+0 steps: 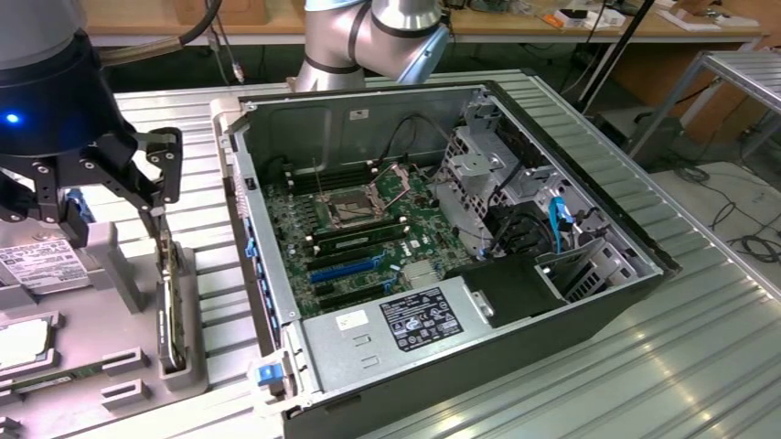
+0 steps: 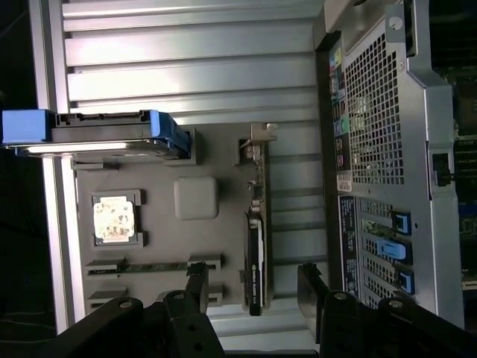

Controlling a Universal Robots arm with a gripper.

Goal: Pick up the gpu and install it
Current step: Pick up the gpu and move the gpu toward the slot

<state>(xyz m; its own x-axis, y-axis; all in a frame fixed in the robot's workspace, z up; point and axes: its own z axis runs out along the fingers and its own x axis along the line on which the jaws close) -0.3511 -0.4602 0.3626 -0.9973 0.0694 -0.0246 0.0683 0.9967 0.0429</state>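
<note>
Item: gpu (image 2: 255,246), standing on edge in a slot of the grey fixture tray (image 2: 223,246) on the counter (image 1: 683,366), beside the open computer case (image 1: 464,229). Tool (image 2: 253,287): jaws wide, empty, poised above the card, one finger to either side of its thin edge. Step judged: approach for pick-up; nothing installed. The grasp calls for a square descent and closure across the board's faces, clear of the slot walls.

At exterior view's left: gripper (image 1: 112,218), fingers spread, just above gpu (image 1: 172,306) standing on edge in slot of grey tray (image 1: 128,329). Hard drive (image 1: 31,265) at tray's left edge. To right of tray: open computer case (image 1: 299,128), motherboard (image 1: 354,229) exposed, power supply (image 1: 403,315) at near end.
</note>
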